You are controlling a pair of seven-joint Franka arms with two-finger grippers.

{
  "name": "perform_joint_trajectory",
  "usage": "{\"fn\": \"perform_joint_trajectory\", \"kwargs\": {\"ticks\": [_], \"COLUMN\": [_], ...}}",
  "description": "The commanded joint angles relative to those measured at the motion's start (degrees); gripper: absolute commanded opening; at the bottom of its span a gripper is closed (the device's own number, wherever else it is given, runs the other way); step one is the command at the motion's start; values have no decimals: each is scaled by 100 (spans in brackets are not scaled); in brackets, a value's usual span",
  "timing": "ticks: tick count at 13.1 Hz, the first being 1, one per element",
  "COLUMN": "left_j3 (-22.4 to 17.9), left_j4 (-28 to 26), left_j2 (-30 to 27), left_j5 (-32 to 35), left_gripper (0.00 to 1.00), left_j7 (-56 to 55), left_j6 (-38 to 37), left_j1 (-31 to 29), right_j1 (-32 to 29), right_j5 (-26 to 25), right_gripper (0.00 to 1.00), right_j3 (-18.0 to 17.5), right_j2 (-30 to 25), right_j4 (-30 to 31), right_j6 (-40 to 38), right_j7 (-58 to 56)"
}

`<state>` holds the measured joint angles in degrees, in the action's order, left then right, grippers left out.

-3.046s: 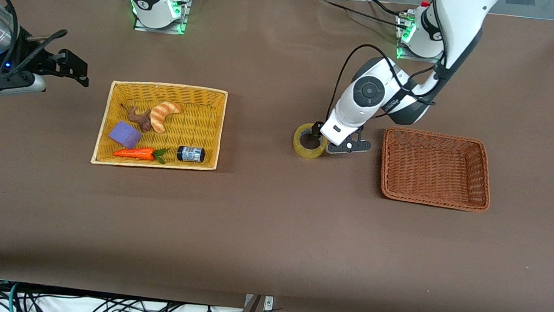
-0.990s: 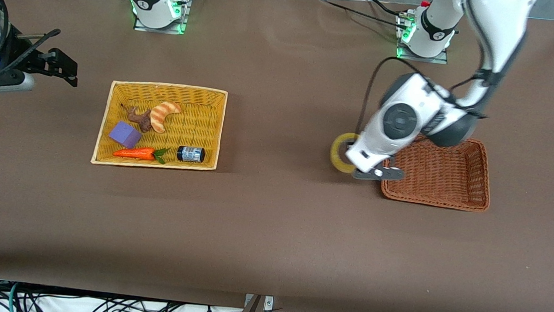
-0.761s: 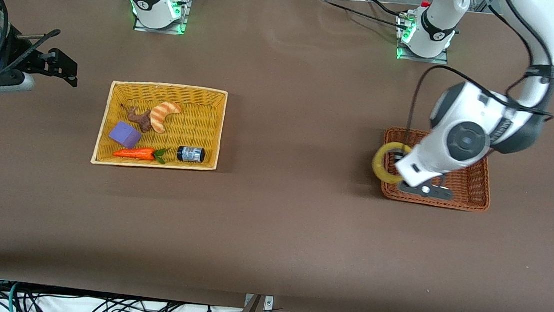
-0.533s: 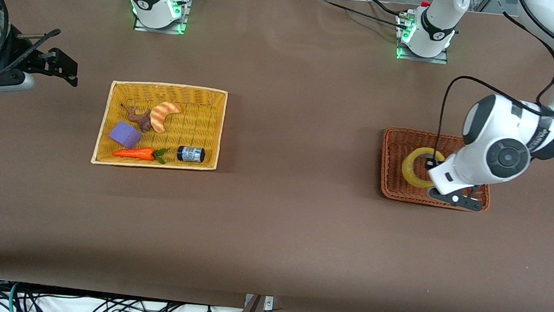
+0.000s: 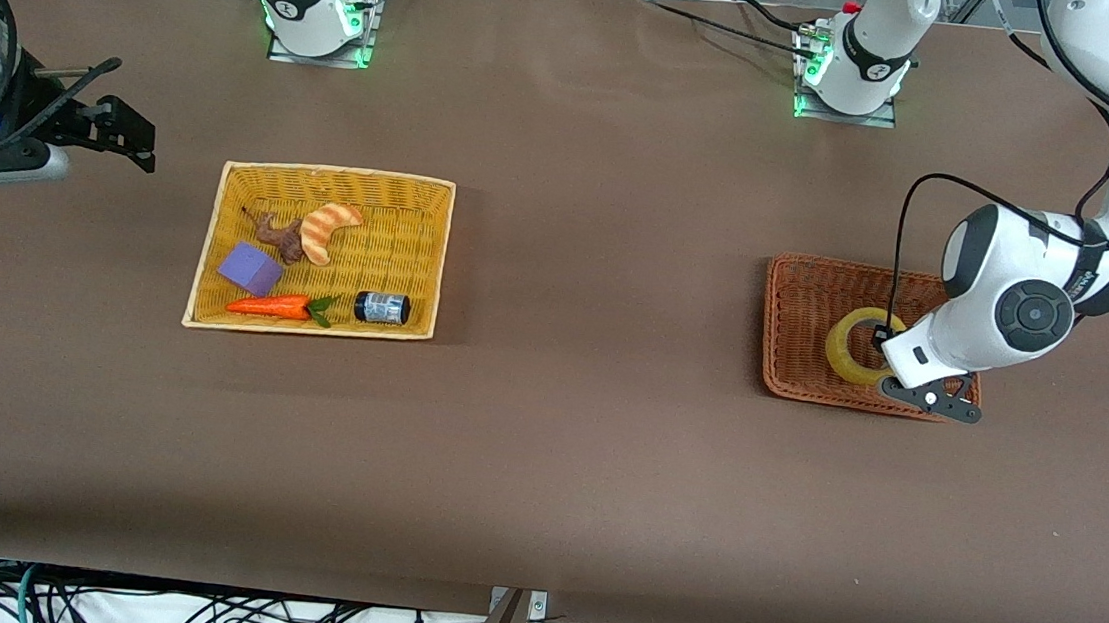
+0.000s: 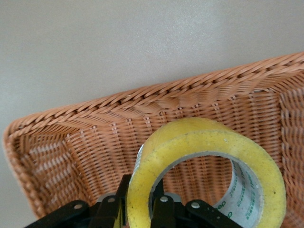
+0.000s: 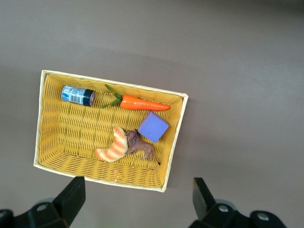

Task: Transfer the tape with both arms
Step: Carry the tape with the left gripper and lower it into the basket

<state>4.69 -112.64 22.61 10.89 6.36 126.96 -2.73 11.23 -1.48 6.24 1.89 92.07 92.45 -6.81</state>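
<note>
The yellowish tape roll (image 5: 855,346) is held roughly flat above the brown wicker basket (image 5: 800,318) toward the left arm's end of the table. My left gripper (image 5: 881,342) is shut on the roll's wall, one finger inside the hollow and one outside. In the left wrist view the tape (image 6: 209,147) fills the foreground over the basket's weave (image 6: 85,147), with my left gripper (image 6: 140,209) pinching its rim. My right gripper (image 5: 133,136) is open and empty, held high off the right arm's end of the table; in the right wrist view it (image 7: 137,197) is wide apart.
A yellow wicker basket (image 5: 420,240) holds a croissant (image 5: 327,228), a purple block (image 5: 251,269), a carrot (image 5: 270,306), a small black jar (image 5: 381,307) and a brown figure (image 5: 278,235). It also shows in the right wrist view (image 7: 52,123).
My left arm has lifted the tape off the table and carried it toward its own end, and now holds it over the brown basket. The right arm drew back slightly, then stayed still.
</note>
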Motion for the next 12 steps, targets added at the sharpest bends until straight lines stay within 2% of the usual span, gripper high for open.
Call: {"fn": "perform_joint_trajectory", "kwargs": {"ticks": [1,6,9,10,11,12], "left_j3": [-12,-12,-12,-3,-3,15], "left_j4": [-205,-214,-153,-118,-4,92], "left_j2": [24,331,323,306,297,253], "left_j5": [-184,-193,-184,-184,-193,-210], "left_gripper": [0,0,1,20,53,100], "left_j7": [155,111,-91,-91,-91,-100], "left_j6": [337,768,690,646,463,191], "left_j1": [-35,-105,-97,-79,-53,-44], "right_j1": [-95,-95,-95,-95,-95,-104], "right_j5": [-72,-72,-72,-72,-81,-81], "right_gripper": [100,100,100,100,100,100], "right_j3": [-87,-87,-87,-87,-79,-79], "right_j2": [30,30,30,30,30,30], "right_j4": [-137,-137,-137,-145,-145,-163], "right_j6": [-139,-131,-131,-131,-139,-131], "right_j7": [-4,-4,-4,-4,-4,-4]}}
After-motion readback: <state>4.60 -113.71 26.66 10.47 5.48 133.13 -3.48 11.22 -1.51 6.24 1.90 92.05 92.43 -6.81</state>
